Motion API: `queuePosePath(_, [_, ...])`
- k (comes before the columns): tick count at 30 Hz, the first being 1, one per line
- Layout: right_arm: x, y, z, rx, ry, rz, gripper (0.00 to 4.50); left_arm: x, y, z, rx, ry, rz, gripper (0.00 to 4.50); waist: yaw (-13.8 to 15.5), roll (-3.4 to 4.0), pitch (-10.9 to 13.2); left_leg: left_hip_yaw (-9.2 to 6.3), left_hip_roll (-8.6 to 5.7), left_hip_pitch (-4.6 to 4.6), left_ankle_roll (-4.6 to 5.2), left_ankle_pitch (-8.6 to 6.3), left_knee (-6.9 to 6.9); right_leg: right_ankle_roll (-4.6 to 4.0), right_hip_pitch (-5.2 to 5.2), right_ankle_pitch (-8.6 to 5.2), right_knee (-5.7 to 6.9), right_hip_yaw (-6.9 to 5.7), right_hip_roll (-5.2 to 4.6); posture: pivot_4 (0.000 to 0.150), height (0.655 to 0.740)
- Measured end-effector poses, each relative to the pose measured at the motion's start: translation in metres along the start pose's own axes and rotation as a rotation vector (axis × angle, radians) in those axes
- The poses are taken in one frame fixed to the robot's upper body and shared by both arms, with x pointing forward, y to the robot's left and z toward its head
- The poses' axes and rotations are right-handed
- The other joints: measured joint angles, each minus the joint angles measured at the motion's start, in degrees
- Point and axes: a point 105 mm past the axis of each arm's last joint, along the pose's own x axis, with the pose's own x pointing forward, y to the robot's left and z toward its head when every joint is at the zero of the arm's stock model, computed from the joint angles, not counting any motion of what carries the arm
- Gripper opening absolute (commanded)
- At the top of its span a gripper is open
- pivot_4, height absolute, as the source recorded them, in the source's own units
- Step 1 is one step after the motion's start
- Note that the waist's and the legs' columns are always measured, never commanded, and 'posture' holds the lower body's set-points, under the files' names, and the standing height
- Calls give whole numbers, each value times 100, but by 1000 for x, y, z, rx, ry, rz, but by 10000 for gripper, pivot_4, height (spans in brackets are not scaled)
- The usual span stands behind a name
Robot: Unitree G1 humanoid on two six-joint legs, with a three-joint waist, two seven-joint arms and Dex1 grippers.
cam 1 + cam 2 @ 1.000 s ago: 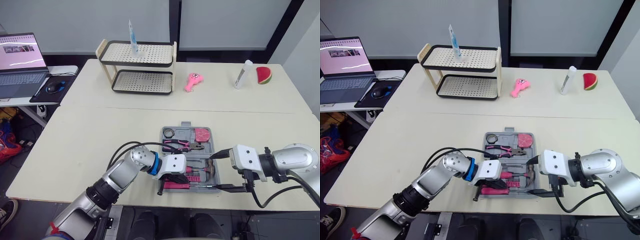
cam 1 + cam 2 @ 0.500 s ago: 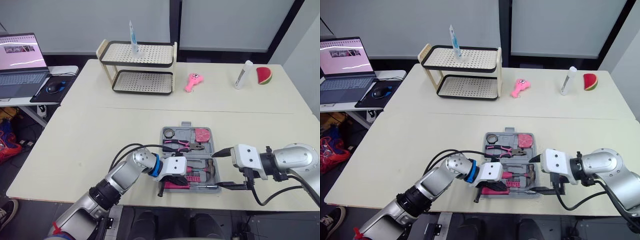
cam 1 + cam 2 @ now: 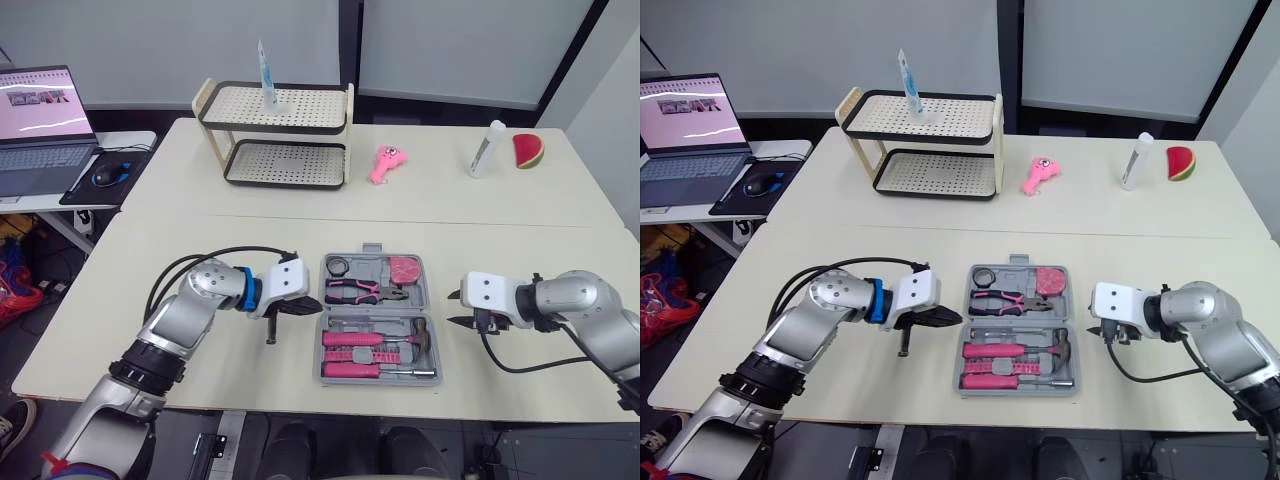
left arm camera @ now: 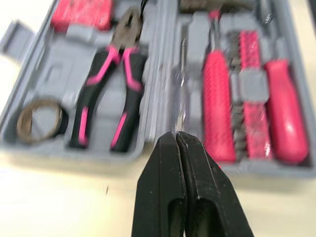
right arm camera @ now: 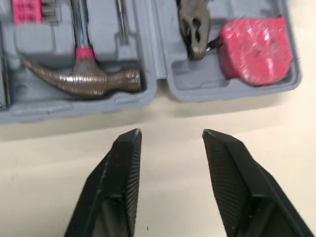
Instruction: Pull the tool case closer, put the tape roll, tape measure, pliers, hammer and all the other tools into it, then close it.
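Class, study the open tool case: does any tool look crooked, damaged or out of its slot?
Nothing stands out. The pliers, hammer, tape measure and tape roll each lie flat in a moulded slot of the tool case, with no visible damage.

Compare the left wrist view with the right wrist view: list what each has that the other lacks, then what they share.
Left wrist view: the tape roll, the pink screwdriver handle and the shut left gripper. Right wrist view: the open right gripper. Both: the gray tool case, the pliers, the hammer head and the pink tape measure.
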Motion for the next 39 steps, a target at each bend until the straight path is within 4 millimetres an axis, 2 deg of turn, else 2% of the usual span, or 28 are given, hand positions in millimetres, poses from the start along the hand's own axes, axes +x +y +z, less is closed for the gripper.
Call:
queuePosePath(5, [9, -2, -2, -11, 29, 25, 6803, 3, 4, -18, -15, 51, 10, 0, -2, 0, 0, 2, 0, -13, -1, 0, 0, 0, -19, 0, 6, 2, 0, 1500, 7400])
queuePosePath(10, [21, 3, 2, -20, 25, 59, 91, 25, 5, -21, -20, 66, 8, 0, -1, 0, 0, 4, -2, -14, -1, 1, 1, 0, -21, 0, 7, 3, -2, 1500, 7400])
queuePosePath(19, [42, 11, 3, -15, 30, 98, 91, 43, 11, -16, -2, 86, 3, 0, -15, 0, 0, 5, -2, -13, -2, 1, 1, 0, -25, 0, 16, 3, -1, 1500, 7400])
queuePosePath(24, [44, 9, 6, -31, 38, 92, 91, 44, 10, -16, 2, 91, -10, 0, -26, 1, -2, 3, 0, -8, -3, 1, 1, 0, -25, 0, 22, 5, 0, 1500, 7400])
queuePosePath(33, [45, 3, 7, -192, 89, 65, 91, 47, 11, -13, 10, 100, -30, 0, -14, 0, -3, 4, -4, -8, -3, 2, 3, 0, -27, 0, 27, 6, -2, 1500, 7400])
queuePosePath(39, [48, -2, 7, -175, 83, 43, 91, 48, 11, -12, 15, 100, -35, 0, -14, 0, -4, 4, -5, -8, -3, 2, 4, 0, -26, 0, 28, 5, -3, 1500, 7400])
